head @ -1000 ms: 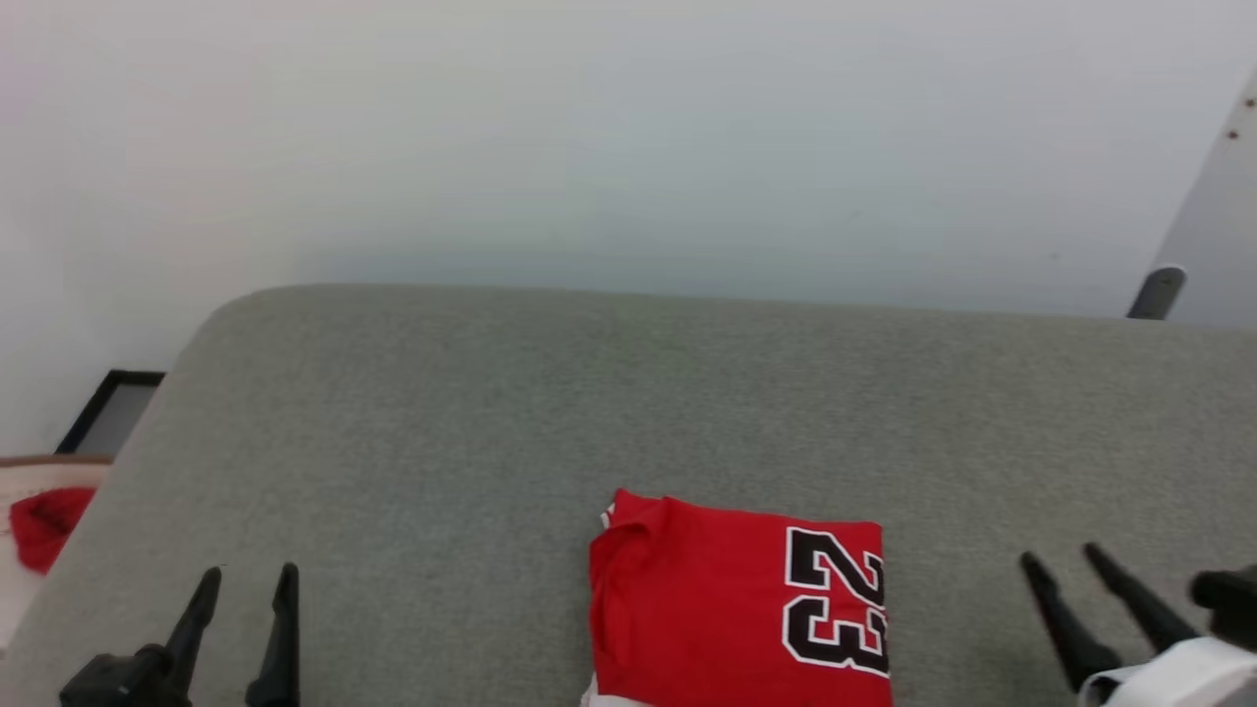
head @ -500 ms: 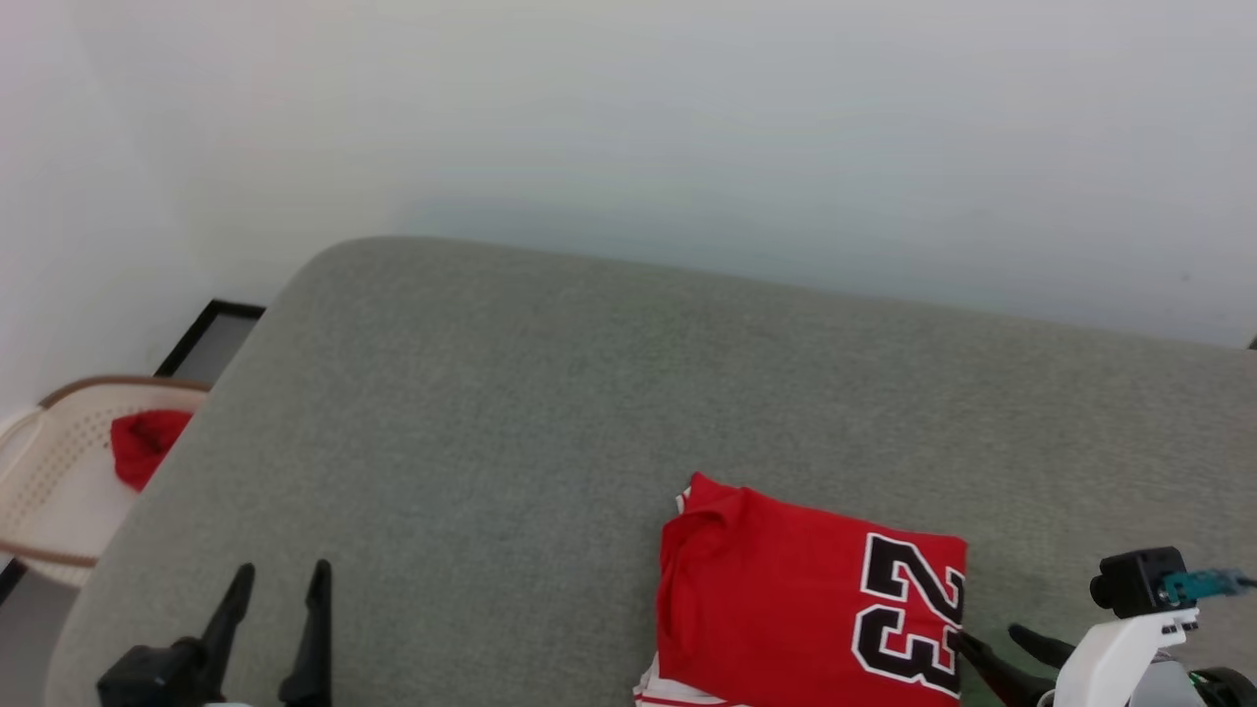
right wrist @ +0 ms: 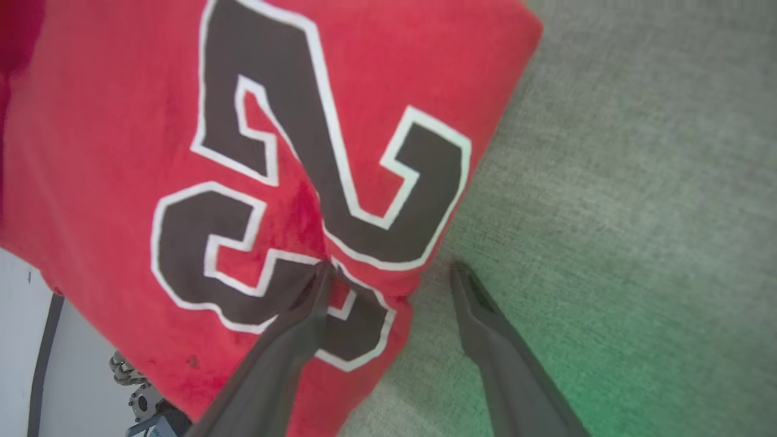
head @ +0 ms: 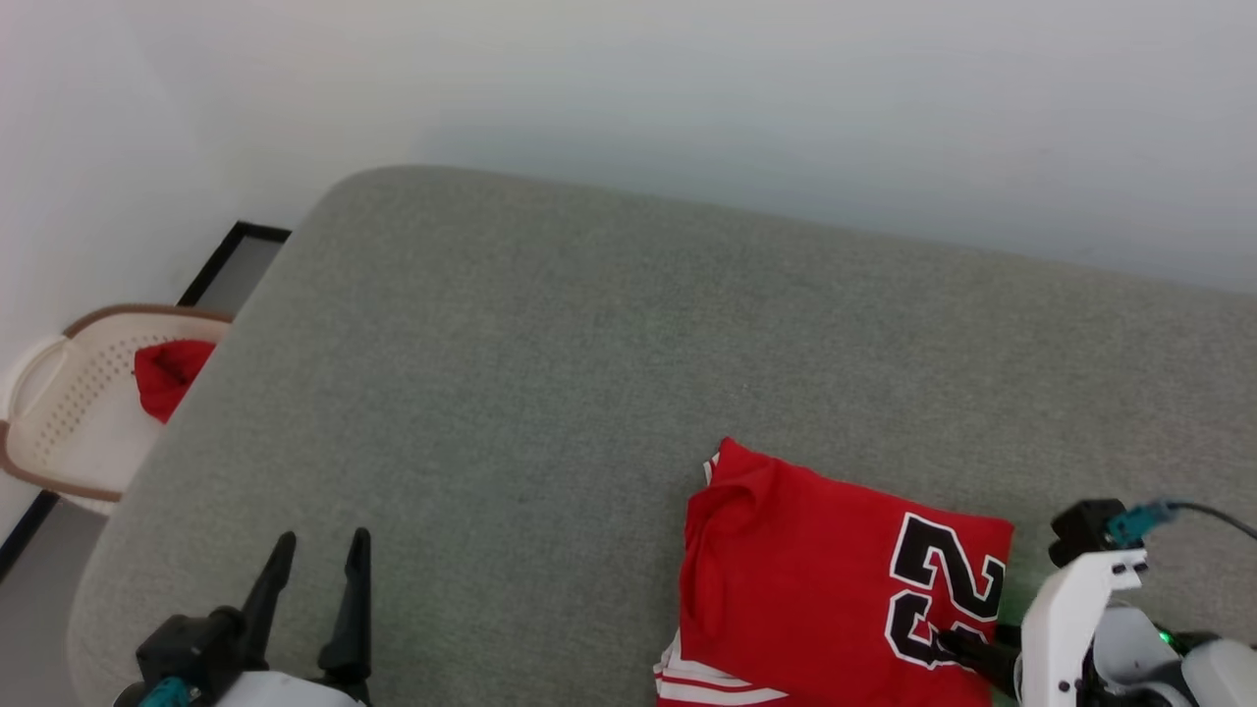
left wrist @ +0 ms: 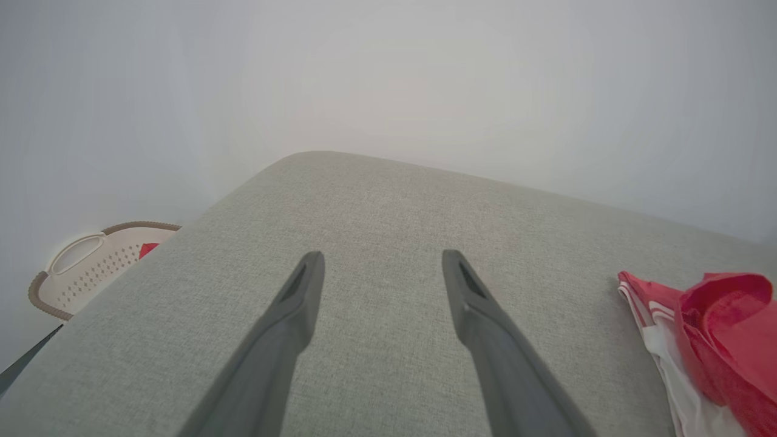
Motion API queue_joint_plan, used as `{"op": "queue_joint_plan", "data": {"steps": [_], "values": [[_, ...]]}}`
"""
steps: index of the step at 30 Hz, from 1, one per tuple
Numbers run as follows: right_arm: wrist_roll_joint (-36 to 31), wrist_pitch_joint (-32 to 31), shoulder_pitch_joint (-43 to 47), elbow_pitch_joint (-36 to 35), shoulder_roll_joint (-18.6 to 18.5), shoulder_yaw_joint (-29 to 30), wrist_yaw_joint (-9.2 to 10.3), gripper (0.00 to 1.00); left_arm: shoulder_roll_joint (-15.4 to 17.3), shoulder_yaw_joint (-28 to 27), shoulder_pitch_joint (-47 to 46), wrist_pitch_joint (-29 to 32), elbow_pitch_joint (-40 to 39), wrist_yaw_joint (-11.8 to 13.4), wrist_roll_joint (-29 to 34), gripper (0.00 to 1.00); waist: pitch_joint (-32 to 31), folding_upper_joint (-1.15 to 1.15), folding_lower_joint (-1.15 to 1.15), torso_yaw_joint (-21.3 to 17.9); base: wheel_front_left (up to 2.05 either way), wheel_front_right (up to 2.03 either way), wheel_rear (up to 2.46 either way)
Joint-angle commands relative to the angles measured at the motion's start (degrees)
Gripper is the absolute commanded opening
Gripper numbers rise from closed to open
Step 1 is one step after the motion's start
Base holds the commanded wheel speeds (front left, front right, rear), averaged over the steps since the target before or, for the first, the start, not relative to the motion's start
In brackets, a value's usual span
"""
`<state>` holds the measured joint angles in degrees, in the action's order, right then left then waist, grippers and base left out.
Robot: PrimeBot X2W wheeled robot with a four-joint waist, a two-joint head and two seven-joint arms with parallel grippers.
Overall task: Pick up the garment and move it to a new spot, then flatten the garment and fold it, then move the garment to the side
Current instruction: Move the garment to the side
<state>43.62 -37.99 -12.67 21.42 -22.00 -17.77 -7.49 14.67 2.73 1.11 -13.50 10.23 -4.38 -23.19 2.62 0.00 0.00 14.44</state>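
Right tool (right wrist: 393, 268) spread, straddling folded garment (right wrist: 97, 121) edge.

Dark tapered pincer fingers (left wrist: 291, 315), white forearm shell (head: 1065, 609), black camera (head: 1080, 525), teal plug (head: 1134, 517), cable (head: 1218, 517)

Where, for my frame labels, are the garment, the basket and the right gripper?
garment (head: 795, 589), head view, plain red fabric left of the number.
basket (head: 74, 398), head view, its pale perforated inner wall.
right gripper (right wrist: 394, 270), right wrist view, midway between its open fingertips, at the garment's edge.
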Motion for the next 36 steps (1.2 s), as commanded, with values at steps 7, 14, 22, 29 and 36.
{"op": "queue_joint_plan", "data": {"steps": [7, 14, 22, 29, 36], "values": [[-0.71, -3.69, -1.33, 0.01, 1.0, -1.72, -0.01, 0.0, -0.58, 0.1, -1.09, -0.97, 1.4, -0.31, -0.36, 1.0, 1.37, 0.0, 0.0, 0.7, 0.0, 0.0, 0.0], [-0.42, -4.04, -2.99, -3.53, -1.5, -1.02, 0.01, 0.0, -0.33, -0.17, -1.12, -1.23, 1.77, -0.32, -0.08, 1.0, 1.16, 0.0, 0.0, -0.87, 0.0, 0.0, 0.0], [-0.34, -4.32, -5.22, -5.74, -5.4, -1.05, 0.01, 0.0, 0.62, 0.62, -2.55, -1.45, 1.3, -0.74, 0.81, 1.0, 1.06, 0.0, 0.0, -5.88, 0.0, 0.0, 0.0], [-0.34, -3.99, -9.1, -5.7, -9.38, -2.49, 0.01, 0.0, 1.38, 2.41, -5.66, -1.47, 1.59, -1.51, 1.3, 1.0, 2.06, 0.0, 0.0, -11.91, 0.0, 0.0, 0.0], [-0.38, -1.87, -14.46, -4.64, -13.89, -5.06, 0.01, 0.0, 2.0, 4.76, -9.86, -1.54, 2.28, -2.15, 2.01, 1.0, 4.27, 0.0, 0.0, -17.58, 0.0, 0.0, 0.0]]}}
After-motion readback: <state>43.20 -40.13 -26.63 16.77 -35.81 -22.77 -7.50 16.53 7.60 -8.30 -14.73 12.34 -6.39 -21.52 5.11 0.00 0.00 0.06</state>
